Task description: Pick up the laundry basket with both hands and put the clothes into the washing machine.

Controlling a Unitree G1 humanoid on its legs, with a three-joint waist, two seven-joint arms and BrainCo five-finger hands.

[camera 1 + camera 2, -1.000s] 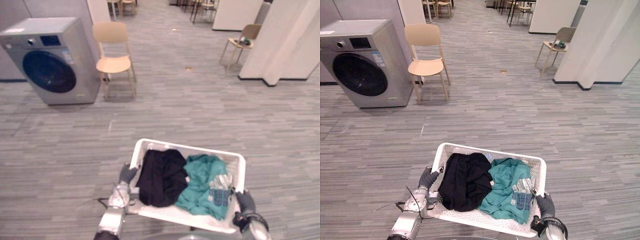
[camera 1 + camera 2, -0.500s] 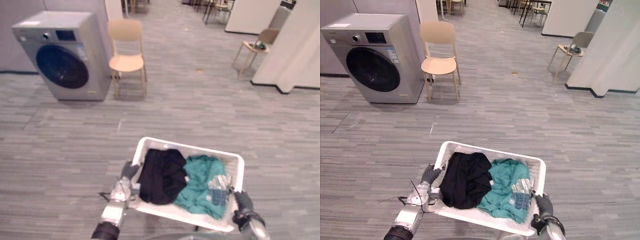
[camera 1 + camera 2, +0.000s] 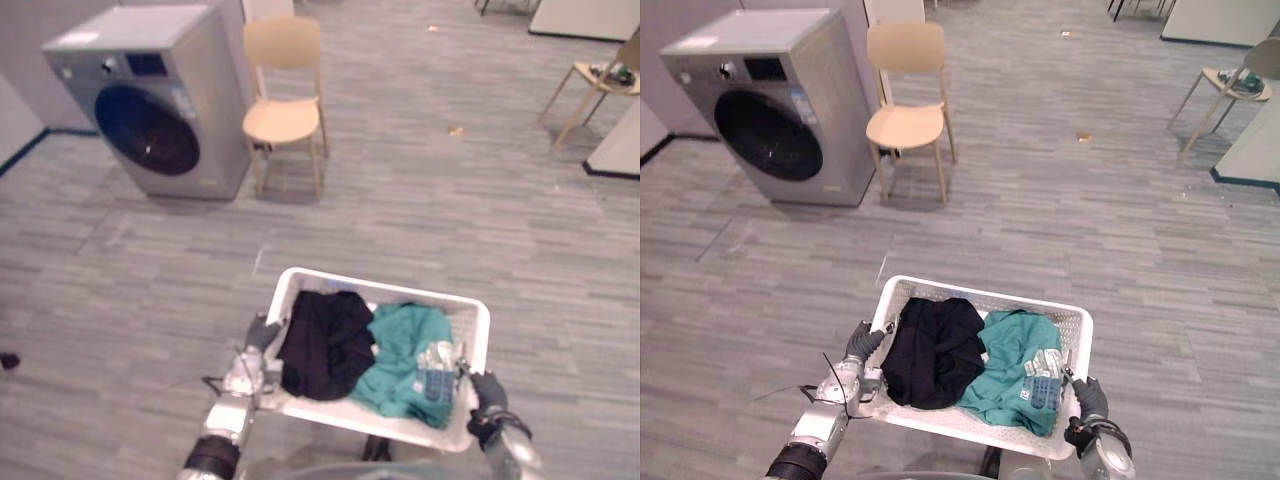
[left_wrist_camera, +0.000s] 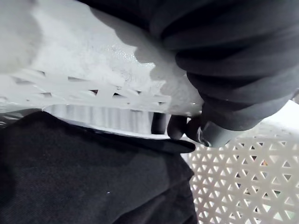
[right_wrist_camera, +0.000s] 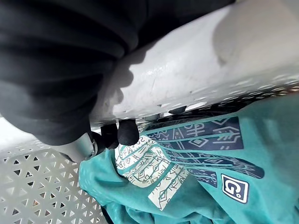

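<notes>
A white laundry basket (image 3: pixel 990 299) is held up in front of me, above the floor. In it lie a black garment (image 3: pixel 930 350) on the left and a teal garment (image 3: pixel 1012 368) with a patterned patch on the right. My left hand (image 3: pixel 862 345) grips the basket's left rim, with its dark fingertips (image 4: pixel 180 127) curled over the edge beside the black cloth (image 4: pixel 93 182). On the right rim my right hand (image 3: pixel 1089 402) holds on too, fingertips (image 5: pixel 122 132) hooked over the rim above the teal cloth (image 5: pixel 187 186). The grey washing machine (image 3: pixel 775 105) stands at the far left, its round dark door shut.
A beige chair (image 3: pixel 908 95) stands right beside the washer. Another chair (image 3: pixel 1232 85) with something on its seat is at the far right, next to a white wall base (image 3: pixel 1250 150). Grey plank floor (image 3: pixel 1070 220) lies between me and the washer.
The whole view has shifted: the washer and beige chair now sit further right and closer, so the camera moved. Both hands keep the same hold on the basket.
</notes>
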